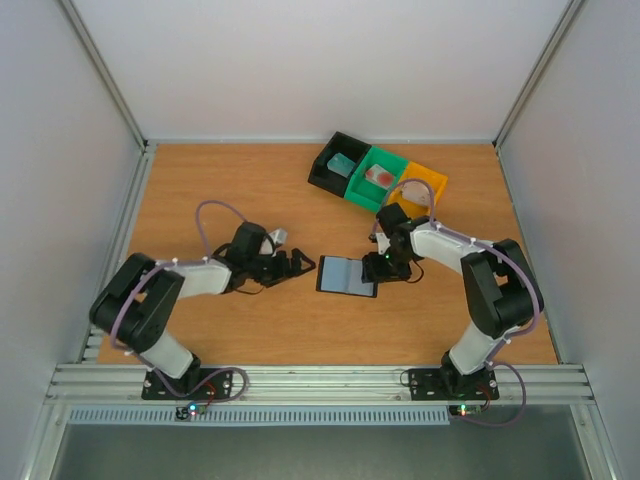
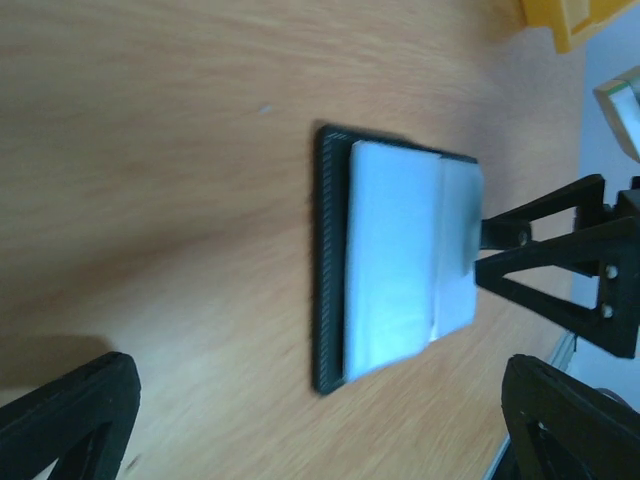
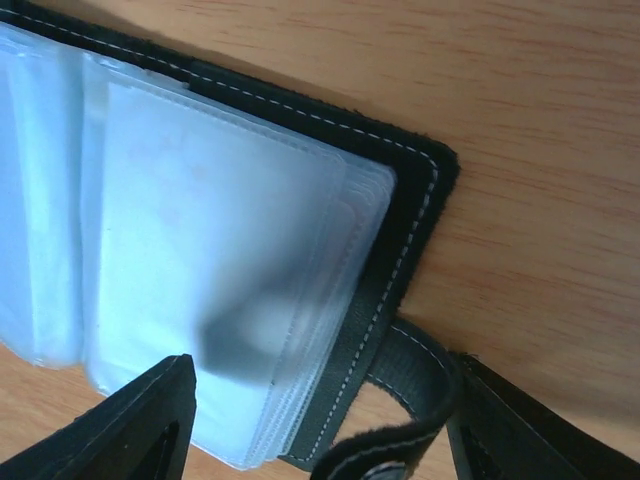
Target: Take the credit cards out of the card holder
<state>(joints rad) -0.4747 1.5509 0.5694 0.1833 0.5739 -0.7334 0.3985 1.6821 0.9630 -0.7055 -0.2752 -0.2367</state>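
While flat open, black card holder [image 1: 347, 275], pale pockets [image 3: 200, 250]; left fingers [image 2: 70, 420], right fingers [image 3: 130, 430] wide.

Right wrist view: card holder [image 3: 400, 230] runs off the left edge. Its frosted pockets [image 3: 220, 270] blur their contents, so I cannot tell if a card is inside. Left wrist view: yellow tray [image 2: 560, 20] cropped at top. Overhead: right gripper [image 1: 381, 265] covers the holder's right edge.

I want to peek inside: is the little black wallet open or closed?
Open. The card holder lies spread flat on the table, its pale blue inside facing up.
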